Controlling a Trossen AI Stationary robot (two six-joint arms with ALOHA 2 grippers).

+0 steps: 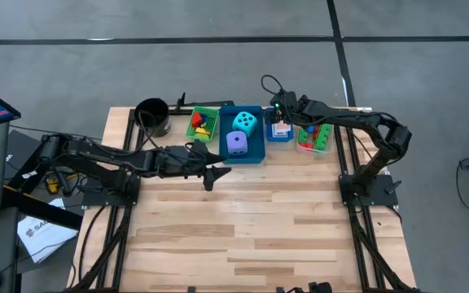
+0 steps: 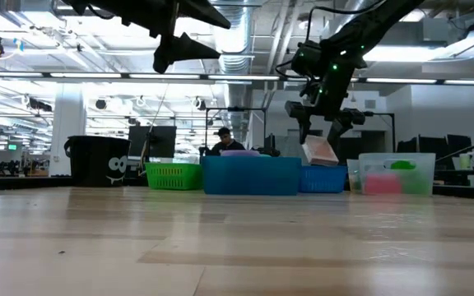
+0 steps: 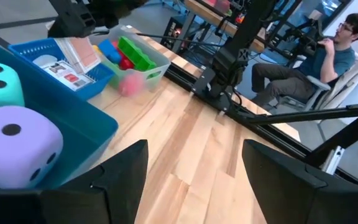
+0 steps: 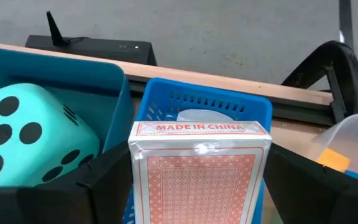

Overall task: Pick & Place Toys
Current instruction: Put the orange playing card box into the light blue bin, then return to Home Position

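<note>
red-patterned and wrapped in clear film, the pack of playing cards (image 4: 199, 171) sits clamped between the right gripper (image 4: 194, 180) fingers, "made in china" printed on its upper end. it hangs over the small blue basket (image 4: 166, 99) at the bench's far edge. beside it the large blue bin (image 1: 255, 153) holds a cyan dotted die (image 1: 245, 123) and a purple die (image 1: 236, 143). left gripper (image 1: 216, 172) hovers near that bin, jaws wide and empty.

soft cyan die with black dots (image 4: 33, 134), lilac die with black dots (image 3: 14, 152), red lattice-backed card pack (image 4: 199, 171), pale striped wooden desk (image 1: 251, 220)
</note>
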